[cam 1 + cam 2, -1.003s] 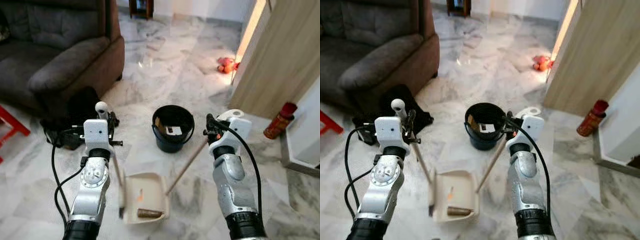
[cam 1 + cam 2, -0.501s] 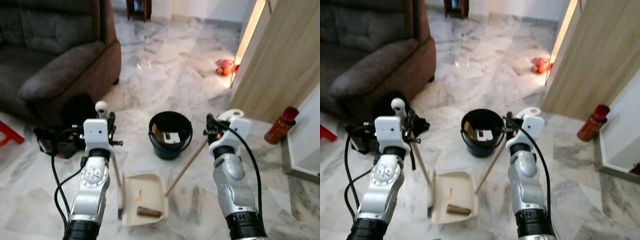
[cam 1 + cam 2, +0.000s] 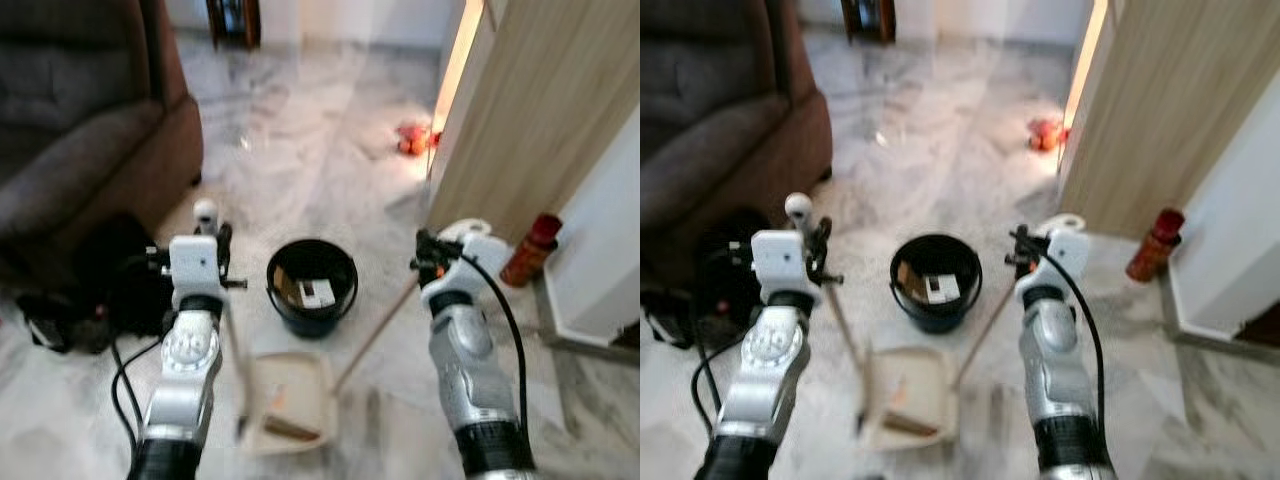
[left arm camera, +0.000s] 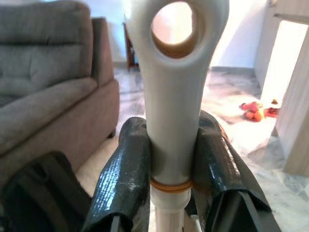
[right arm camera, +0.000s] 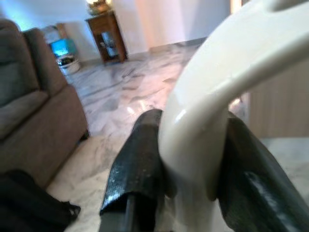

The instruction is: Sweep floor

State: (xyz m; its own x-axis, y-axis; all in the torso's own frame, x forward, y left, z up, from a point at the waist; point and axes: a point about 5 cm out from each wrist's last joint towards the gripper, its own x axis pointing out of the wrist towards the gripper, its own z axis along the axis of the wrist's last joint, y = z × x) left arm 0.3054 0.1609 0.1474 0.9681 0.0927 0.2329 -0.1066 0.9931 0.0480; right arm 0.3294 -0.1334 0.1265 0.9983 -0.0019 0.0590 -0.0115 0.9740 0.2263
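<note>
Two tools are at work, each clenched on a long handle. The left tool (image 4: 171,159) grips the pale broom handle (image 4: 174,96) just below its hanging hole, and the right tool (image 5: 186,159) is closed around the curved white top of the dustpan handle (image 5: 212,106). In the head views the wooden dustpan shaft (image 3: 375,335) slants down from the right tool to the dustpan (image 3: 290,405), which lies flat on the marble floor (image 3: 320,150) between the two arms with some brown debris in it.

Compared with a second ago the whole scene has shifted and blurred (the camera is moving with the robot), and the black bucket (image 3: 312,285) now sits closer in, just beyond the dustpan. The sofa (image 3: 80,130) has slid toward the left edge, while the wooden door panel (image 3: 530,110) and the red can (image 3: 525,250) stand larger on the right. The grips on both handles look unchanged.

This suggests the robot is closing on the bucket with a loaded pan, so emptying the collected debris into it seems the likely step in hand.
</note>
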